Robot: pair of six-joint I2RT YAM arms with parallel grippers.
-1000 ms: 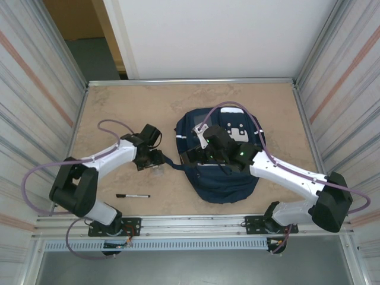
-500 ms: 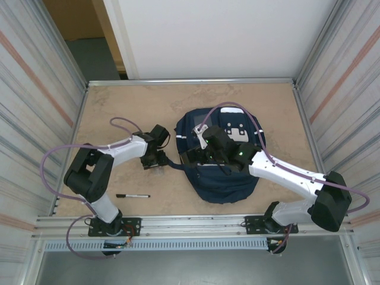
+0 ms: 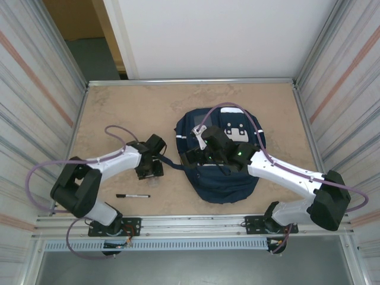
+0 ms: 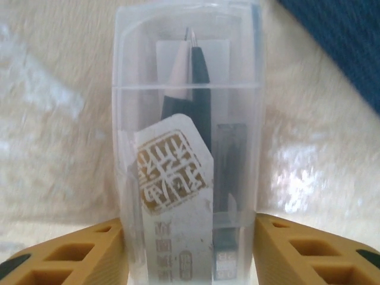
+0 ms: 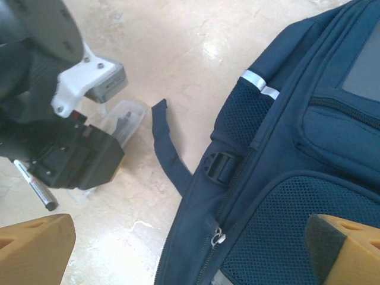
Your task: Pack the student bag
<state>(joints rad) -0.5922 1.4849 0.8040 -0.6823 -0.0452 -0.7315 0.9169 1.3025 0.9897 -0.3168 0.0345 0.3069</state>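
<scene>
Noting left tool (image 4: 190, 240) is pinching a clear plastic case (image 4: 187, 119) by its long sides, with pens inside; whether it is lifted off the desk (image 3: 130, 107) I cannot tell. Student bag (image 3: 221, 185) is lying mid-desk, just right of that tool, with a loose strap (image 5: 169, 154) between them. Case's long axis is pointing out from the fingers, bag ahead-right. Right tool (image 5: 190, 249) is hanging wide open over the bag's side, gripping nothing.

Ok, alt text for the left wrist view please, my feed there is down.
A clear plastic case with a dark pen and a printed card inside sits clamped between the two yellow fingers of the left claw. Beneath it is the beige table; a corner of the navy student bag shows top right.
</scene>
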